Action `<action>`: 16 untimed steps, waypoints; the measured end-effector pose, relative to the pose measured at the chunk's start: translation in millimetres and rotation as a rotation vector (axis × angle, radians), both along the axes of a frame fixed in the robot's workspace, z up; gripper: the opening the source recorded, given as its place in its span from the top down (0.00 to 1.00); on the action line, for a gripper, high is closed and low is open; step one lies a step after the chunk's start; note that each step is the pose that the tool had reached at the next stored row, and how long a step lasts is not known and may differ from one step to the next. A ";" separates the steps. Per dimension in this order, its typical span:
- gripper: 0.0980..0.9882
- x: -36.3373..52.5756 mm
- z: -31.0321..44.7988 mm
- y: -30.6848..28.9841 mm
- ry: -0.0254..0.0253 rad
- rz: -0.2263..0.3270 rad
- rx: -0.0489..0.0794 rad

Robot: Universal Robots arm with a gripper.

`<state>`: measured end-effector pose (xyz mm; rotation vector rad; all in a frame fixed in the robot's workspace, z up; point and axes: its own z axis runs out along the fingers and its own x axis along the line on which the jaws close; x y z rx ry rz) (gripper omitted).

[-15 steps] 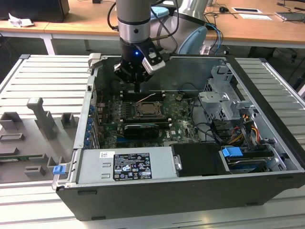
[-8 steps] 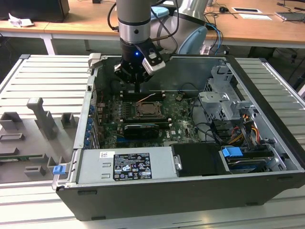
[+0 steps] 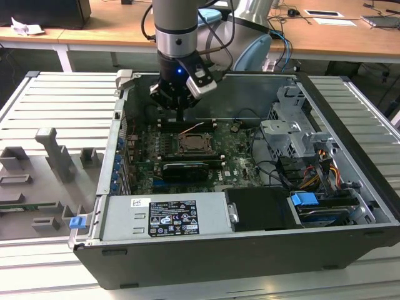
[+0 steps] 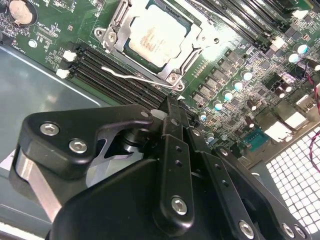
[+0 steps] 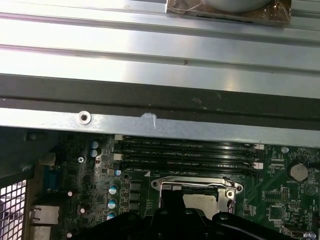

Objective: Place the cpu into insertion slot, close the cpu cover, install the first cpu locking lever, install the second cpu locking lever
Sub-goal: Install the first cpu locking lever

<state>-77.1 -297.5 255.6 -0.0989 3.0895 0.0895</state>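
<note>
The cpu (image 4: 155, 31) lies with its pale metal top up in the insertion slot (image 3: 190, 145) on the green board inside the open computer case. The cpu cover (image 4: 189, 54) is down around it, framing the chip. One thin wire locking lever (image 4: 132, 77) runs loose along the slot's side; in the exterior view a lever (image 3: 195, 127) angles up over the slot. My gripper (image 3: 180, 115) hangs just above the slot's far edge, shut with nothing between its fingers. Its tip (image 4: 169, 107) sits close to the lever. In the first wrist view the gripper (image 5: 172, 200) overlaps the slot's rim (image 5: 195, 184).
Black memory slots (image 5: 185, 150) lie between the slot and the case wall (image 5: 150, 122). A long black ribbed card (image 3: 185, 169), the power supply (image 3: 165, 215) and a drive cage (image 3: 290, 134) surround the board. Grey fixtures (image 3: 53, 150) stand on the table at the exterior view's left.
</note>
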 end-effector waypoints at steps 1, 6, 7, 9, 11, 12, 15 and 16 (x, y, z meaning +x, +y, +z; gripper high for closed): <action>0.99 -0.1 -0.4 -0.1 0.0000 -0.001 0.000; 0.99 1.0 -2.9 -0.3 -0.0001 -0.008 0.010; 0.99 1.6 -3.7 -0.3 -0.0001 -0.012 0.013; 0.99 2.4 -6.8 -0.4 -0.0001 -0.021 0.018; 0.99 2.6 -8.3 -0.4 0.0002 -0.024 0.034; 0.99 2.7 -9.1 -0.4 0.0002 -0.024 0.040; 0.99 2.7 -14.2 -0.4 0.0001 -0.024 0.042; 0.99 2.7 -14.7 -0.4 0.0001 -0.024 0.042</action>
